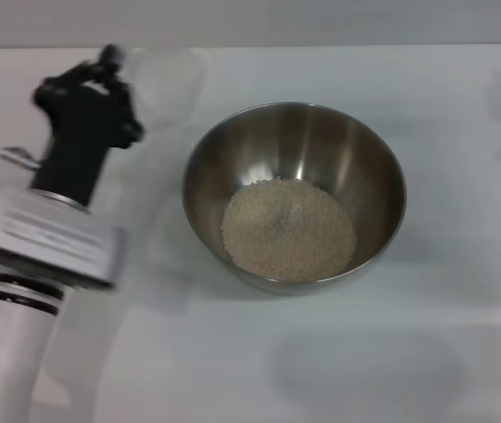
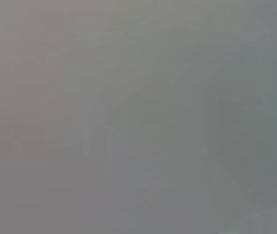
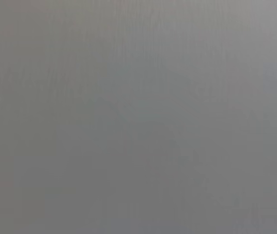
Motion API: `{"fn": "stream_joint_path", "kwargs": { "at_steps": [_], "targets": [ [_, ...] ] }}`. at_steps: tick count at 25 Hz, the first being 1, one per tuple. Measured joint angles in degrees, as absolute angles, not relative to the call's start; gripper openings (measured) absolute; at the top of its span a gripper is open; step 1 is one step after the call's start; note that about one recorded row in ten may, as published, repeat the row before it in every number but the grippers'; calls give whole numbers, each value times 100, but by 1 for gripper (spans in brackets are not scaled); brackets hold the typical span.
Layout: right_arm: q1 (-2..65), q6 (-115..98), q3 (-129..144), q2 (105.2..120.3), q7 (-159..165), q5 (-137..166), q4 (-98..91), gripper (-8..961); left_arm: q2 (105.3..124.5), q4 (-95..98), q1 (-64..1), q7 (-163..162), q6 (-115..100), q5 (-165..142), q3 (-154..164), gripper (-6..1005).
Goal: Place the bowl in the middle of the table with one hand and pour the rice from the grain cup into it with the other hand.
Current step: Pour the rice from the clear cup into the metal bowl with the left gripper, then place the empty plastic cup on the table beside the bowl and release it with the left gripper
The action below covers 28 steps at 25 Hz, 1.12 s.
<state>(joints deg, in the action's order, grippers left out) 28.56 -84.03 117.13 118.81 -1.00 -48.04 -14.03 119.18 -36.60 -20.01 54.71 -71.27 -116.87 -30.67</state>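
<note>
We see the bowl (image 1: 294, 196) in the middle of the table (image 1: 461, 352), with the rice (image 1: 288, 229) in a heap inside it, so we think the pouring is done. Our left gripper (image 1: 100, 75) is in the upper left of the frame, and the cup (image 1: 166, 84) shows as a faint blur just to its right, between the gripper and the bowl. The gripper is pinching the cup, the cup looks empty to us, and our right gripper is not in view.
</note>
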Motion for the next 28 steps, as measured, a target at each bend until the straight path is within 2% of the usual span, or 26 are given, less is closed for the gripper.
{"fn": "stream_joint_path", "kwargs": {
  "at_steps": [6, 11, 28],
  "targets": [
    [2846, -8402, 11713, 11890, -97, -4803, -1419, 513, 11901, -3109, -2200, 2699, -6417, -10654, -3311, 27],
    [2826, -8407, 11715, 11896, -92, -4801, -1417, 513, 11895, -2829, -2225, 1730, -5790, -10621, -3582, 28],
    [2795, -8441, 11716, 11900, -88, -4798, -1406, 514, 11898, -2742, -2211, 1500, -5187, -10636, -3538, 29]
  ]
}}
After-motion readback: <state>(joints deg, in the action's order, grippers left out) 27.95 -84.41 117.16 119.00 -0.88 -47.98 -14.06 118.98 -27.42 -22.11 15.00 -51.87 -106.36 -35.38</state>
